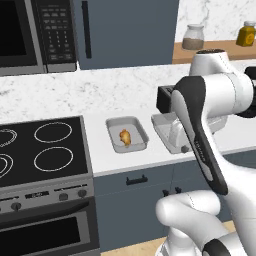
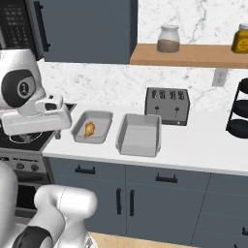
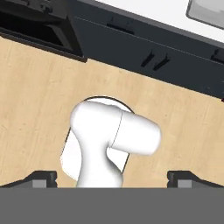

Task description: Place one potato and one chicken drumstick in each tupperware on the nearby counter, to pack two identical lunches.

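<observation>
White counter [image 2: 203,145] w/ two grey tupperware trays [image 2: 139,134] side by side, toaster [image 2: 167,106] behind.

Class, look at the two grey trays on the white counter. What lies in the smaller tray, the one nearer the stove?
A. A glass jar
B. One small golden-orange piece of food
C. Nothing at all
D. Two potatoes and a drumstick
B: the smaller tray holds a single golden-orange piece of food, seen also from the left base view, while the larger tray beside it has nothing in it.
</observation>
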{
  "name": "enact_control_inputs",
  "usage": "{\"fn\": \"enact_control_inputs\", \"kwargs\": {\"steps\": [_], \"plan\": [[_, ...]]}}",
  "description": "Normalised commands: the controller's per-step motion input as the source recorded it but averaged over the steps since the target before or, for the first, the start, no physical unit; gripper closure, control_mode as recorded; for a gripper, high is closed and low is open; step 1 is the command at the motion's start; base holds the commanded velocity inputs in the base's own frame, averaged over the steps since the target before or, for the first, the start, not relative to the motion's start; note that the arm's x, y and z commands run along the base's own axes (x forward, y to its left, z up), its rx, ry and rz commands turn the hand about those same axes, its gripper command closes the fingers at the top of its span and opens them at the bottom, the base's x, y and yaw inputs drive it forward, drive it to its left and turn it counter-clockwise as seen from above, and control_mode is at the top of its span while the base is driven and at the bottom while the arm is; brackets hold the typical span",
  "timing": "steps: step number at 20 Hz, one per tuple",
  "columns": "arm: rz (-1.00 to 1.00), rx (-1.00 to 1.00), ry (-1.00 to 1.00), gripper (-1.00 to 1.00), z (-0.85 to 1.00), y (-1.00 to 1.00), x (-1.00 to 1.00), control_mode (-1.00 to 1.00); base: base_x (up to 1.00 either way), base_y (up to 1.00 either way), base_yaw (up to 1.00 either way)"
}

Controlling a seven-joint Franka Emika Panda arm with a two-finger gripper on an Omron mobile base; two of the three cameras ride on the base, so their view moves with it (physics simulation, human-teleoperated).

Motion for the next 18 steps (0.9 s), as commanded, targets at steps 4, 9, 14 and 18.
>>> {"fn": "enact_control_inputs", "kwargs": {"steps": [4,9,14,18], "plan": [[0.0,0.04,-0.05,-1.0,0.26,-0.06,-0.5,-1.0,0.0,0.0,0.0],[0.0,0.09,-0.07,-1.0,0.15,-0.05,-0.2,1.0,-0.05,-0.04,-0.02],[0.0,0.0,0.0,-1.0,0.0,0.0,0.0,1.0,-0.17,-0.23,-0.08],[0.0,0.0,0.0,-1.0,0.0,0.0,0.0,1.0,-0.66,-0.12,-0.04]]}}
